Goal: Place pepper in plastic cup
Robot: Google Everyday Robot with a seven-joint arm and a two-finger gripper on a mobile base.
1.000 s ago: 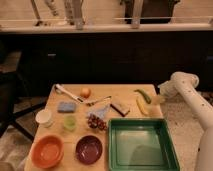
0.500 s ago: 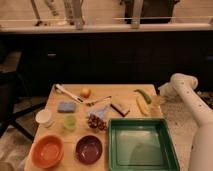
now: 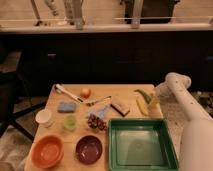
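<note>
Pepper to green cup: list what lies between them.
Camera view: dark block and grapes lie between pepper and green cup; the claw sits beside the pepper.

Dark cabinets (image 3: 100,57) behind wooden table (image 3: 131,93)

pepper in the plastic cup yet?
Out. The pepper lies on the table's right side beside the banana, far from the green plastic cup. The end effector sits next to the pepper.

Your view dim and warm, bright band along the top, darkness behind, table (image 3: 125,91) softly blurred, gripper (image 3: 152,100) a pale smear at its right edge
</note>
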